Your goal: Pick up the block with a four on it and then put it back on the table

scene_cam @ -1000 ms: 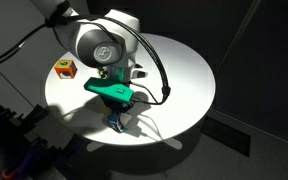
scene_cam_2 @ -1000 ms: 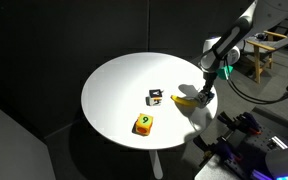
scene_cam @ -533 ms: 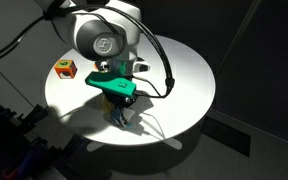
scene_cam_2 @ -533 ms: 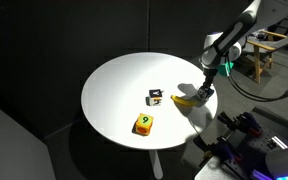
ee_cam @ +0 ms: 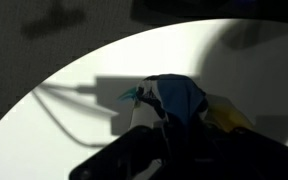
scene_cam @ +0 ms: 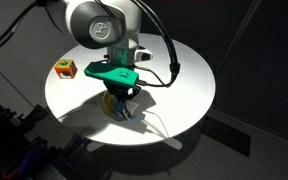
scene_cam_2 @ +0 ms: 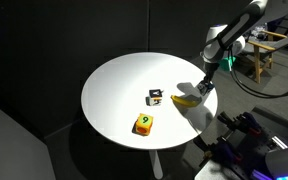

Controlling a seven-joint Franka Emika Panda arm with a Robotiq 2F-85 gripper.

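Observation:
My gripper (scene_cam: 120,104) hangs over the near side of the round white table (scene_cam: 184,70). It is shut on a soft, folded thing (ee_cam: 179,96), whose blue side shows between the dark fingers in the wrist view. In an exterior view the soft thing (scene_cam: 123,111) shows as a small blue patch at the fingertips, a little above the table top and its shadow. In an exterior view the gripper (scene_cam_2: 198,92) stands near the table's edge (scene_cam_2: 114,85). Part of the soft thing is hidden.
A yellow thing (scene_cam_2: 187,99) lies right beside the gripper, also in the wrist view (ee_cam: 227,116). An orange-red cube (scene_cam: 64,68) sits apart on the table, also seen in an exterior view (scene_cam_2: 143,124). A dark cube with a white face (scene_cam_2: 156,96) lies near the middle.
The gripper has risen a little and shifted slightly with the soft blue thing in it. The cubes on the table have not moved.

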